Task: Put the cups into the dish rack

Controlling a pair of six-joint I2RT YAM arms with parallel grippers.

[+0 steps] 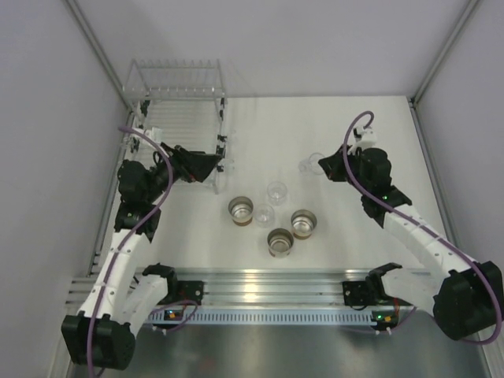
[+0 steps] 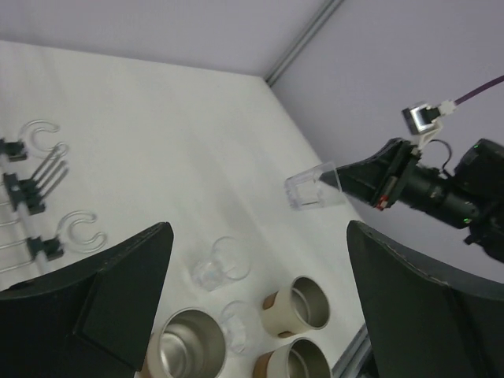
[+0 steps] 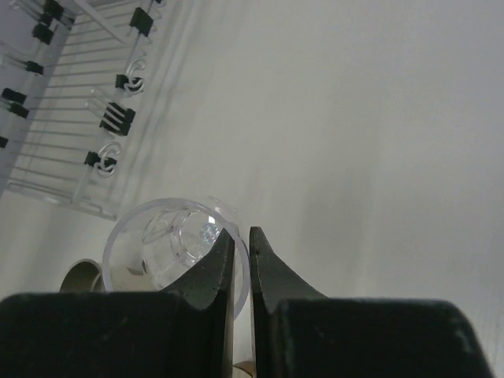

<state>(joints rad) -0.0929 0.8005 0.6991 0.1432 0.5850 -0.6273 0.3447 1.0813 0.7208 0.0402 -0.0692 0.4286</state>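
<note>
Rack (image 1: 181,118) far left, all cups outside it. Left gripper (image 1: 211,167) at rack's near right corner, fingers spread wide, nothing between. Mid-table: three cream cups (image 1: 241,210) upright, two clear cups (image 1: 276,190) among them — tight cluster, apart from rack. Right gripper (image 1: 324,165) pinches wall of third clear cup (image 1: 309,165), jaws nearly together. Left wrist view shows that cup tipped on its side, base toward rack — top view shows only a faint blur. White table (image 1: 339,118), grey walls (image 1: 315,39).
</note>
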